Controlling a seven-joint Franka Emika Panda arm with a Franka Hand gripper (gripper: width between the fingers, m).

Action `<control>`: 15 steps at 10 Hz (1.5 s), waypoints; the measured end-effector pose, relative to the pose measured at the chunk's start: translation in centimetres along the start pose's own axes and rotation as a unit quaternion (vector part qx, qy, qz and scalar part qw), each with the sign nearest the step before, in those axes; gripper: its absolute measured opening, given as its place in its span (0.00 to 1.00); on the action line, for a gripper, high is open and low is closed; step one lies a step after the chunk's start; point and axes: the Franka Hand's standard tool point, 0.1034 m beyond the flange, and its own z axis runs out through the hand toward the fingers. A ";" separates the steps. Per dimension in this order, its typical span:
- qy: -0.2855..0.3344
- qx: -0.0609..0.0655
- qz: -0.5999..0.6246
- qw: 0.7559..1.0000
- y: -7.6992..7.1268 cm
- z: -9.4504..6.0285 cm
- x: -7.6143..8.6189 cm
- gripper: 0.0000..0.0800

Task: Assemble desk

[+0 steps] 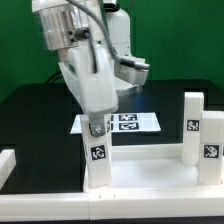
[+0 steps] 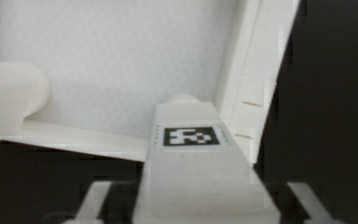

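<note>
at the near corner of the slab: the tool (image 1: 96,126) comes straight down onto the top of an upright block leg (image 1: 97,157).
tool state: clamped on the leg; in the wrist view its fingers (image 2: 99,200) flank the leg (image 2: 194,165) on both sides with a dark strip showing between each finger and the leg.
held leg: upright, tagged face toward the exterior camera, its foot on the tabletop (image 1: 150,172) at the corner toward the exterior view's left; whether it is seated in a hole cannot be told.
tabletop: wide flat white slab lying on the black worktop (image 1: 30,115), its near edge running across the lower part of the exterior view; in the wrist view its pale face (image 2: 123,60) fills the area beyond the leg, ending in a long straight edge against the dark worktop.
other legs: two more upright on the slab at the exterior view's right, a taller-looking one (image 1: 193,128) farther back and one (image 1: 211,148) nearer the frame edge, just beside each other, well apart from the held leg.
open room: the stretch of slab between the held leg and the right pair is bare.
marker board: flat white strip (image 1: 130,122) with square tags lying behind the slab, partly hidden by the arm.
loose piece: a white part (image 1: 6,165) at the exterior view's left edge, apart from the slab; its kind is unclear.
rounded white form: at the wrist view's edge (image 2: 5,95), too blurred to name.
</note>
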 end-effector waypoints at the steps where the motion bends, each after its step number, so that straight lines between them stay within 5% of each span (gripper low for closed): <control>1: 0.000 0.001 0.044 0.999 0.0 0.0 0.0 0.36; 3: 0.001 0.001 0.111 0.994 -0.1 0.0 0.1 0.36; 6: -0.020 0.014 0.393 0.919 -0.3 0.0 0.4 0.36; 7: -0.021 0.014 0.376 0.926 -0.3 0.0 0.4 0.42; 8: -0.020 0.015 0.338 0.941 -0.3 0.0 0.4 0.61; 9: -0.019 0.017 0.275 0.961 -0.3 -0.1 0.4 0.61; 10: -0.021 0.016 0.225 0.974 -0.5 0.0 0.1 0.76; 15: -0.025 0.010 0.188 0.982 -0.4 0.1 -0.2 0.81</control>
